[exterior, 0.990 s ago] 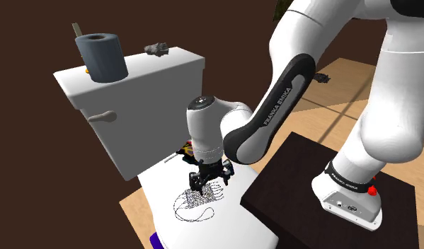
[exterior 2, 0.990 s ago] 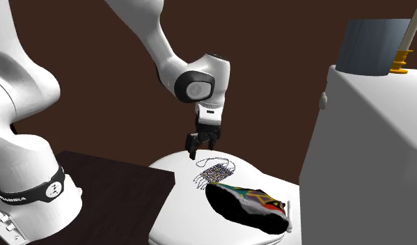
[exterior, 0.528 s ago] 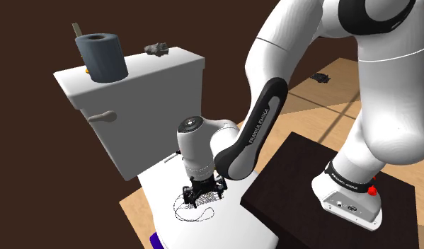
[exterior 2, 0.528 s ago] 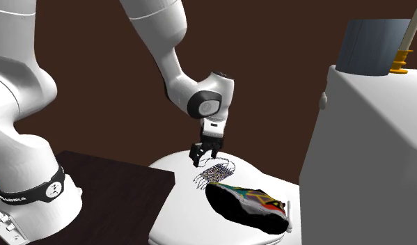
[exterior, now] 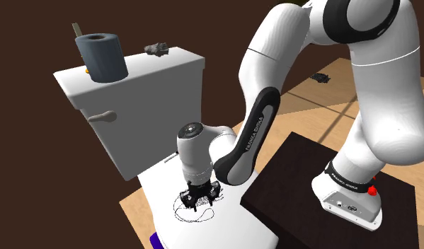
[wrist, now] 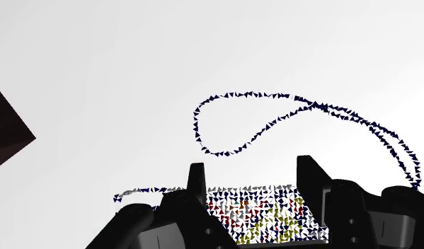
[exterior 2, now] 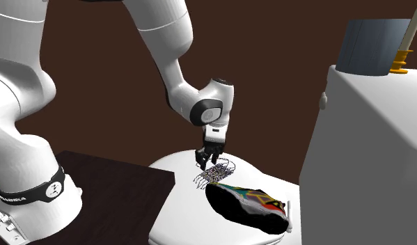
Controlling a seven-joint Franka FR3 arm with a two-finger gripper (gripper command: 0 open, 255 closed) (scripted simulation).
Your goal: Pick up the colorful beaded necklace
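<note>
On the white toilet lid [exterior: 155, 185] the colourful beaded necklace [wrist: 256, 212] lay just beside a multicoloured shoe [exterior 2: 250, 204]. The gripper [wrist: 251, 170] stood low over it, fingers spread either side of the beaded patch. Lettering [exterior: 254, 131] on the arm [exterior: 274, 60] read "FRANKA EMIKA".

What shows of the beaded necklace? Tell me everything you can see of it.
The beaded necklace lies flat on the white toilet lid. It has a dense patch of red, yellow-green and dark blue beads, with thin dark blue strands looping out across the lid. The open gripper straddles the patch, a finger on each side. A multicoloured shoe lies close beside it.
</note>
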